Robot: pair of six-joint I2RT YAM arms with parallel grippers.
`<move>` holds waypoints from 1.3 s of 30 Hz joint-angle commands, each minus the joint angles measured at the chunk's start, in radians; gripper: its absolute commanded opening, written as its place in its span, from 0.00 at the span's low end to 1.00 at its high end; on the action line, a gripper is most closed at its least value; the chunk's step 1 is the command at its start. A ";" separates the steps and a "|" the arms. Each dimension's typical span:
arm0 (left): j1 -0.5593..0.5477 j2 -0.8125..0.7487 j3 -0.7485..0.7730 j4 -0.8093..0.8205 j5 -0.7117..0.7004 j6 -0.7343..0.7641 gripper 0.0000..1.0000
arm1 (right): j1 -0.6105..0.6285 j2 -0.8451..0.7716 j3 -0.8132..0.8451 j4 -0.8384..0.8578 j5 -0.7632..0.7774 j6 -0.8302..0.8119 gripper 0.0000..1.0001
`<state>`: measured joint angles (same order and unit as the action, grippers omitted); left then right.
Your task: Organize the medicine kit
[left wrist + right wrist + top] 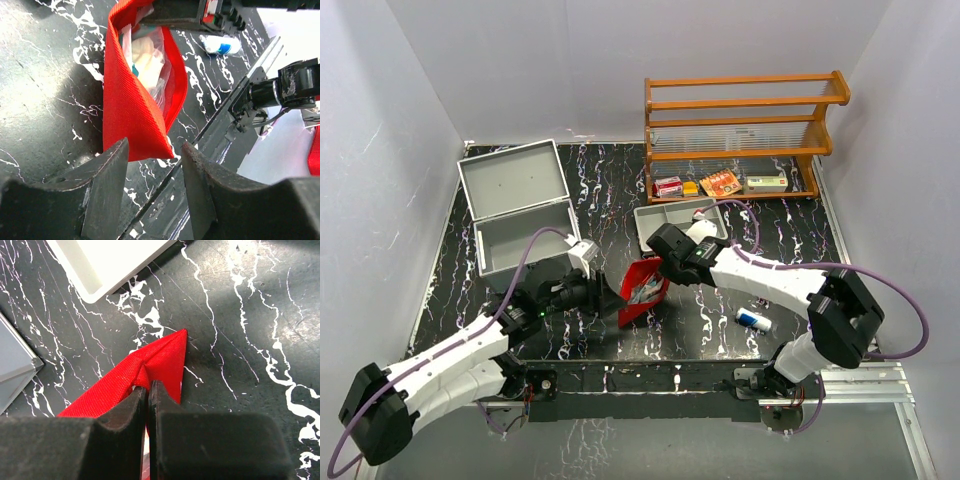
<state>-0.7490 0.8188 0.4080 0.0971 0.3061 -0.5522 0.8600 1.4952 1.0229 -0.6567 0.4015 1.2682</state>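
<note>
While the right tool [148, 390] pinches the red pouch [161, 359], the left tool [152, 155] gapes empty. Hold the pouch mouth wide.

A wooden rack [740, 123] stands on the black marbled table [610, 175]

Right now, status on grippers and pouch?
Right gripper shut on pouch edge. Left gripper open at pouch's lower corner. Pouch gaping, packets inside. Bottle lies apart, nothing blocking.
</note>
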 commanded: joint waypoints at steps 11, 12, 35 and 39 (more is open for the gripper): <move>-0.054 0.034 0.075 -0.086 -0.095 0.063 0.08 | -0.016 -0.013 0.043 -0.033 -0.004 -0.020 0.12; -0.055 0.029 0.071 -0.090 -0.095 0.060 0.08 | -0.017 -0.019 0.043 -0.030 -0.002 -0.034 0.14; -0.054 0.033 0.053 -0.126 -0.024 0.044 0.01 | -0.030 -0.048 0.083 0.171 -0.075 -0.477 0.44; -0.055 0.036 0.062 -0.134 -0.020 0.052 0.01 | -0.050 -0.057 0.068 0.219 -0.157 -0.674 0.46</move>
<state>-0.7990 0.8577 0.4446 -0.0322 0.2565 -0.5125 0.8310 1.4830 1.0672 -0.5381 0.3164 0.8169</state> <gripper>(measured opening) 0.105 0.453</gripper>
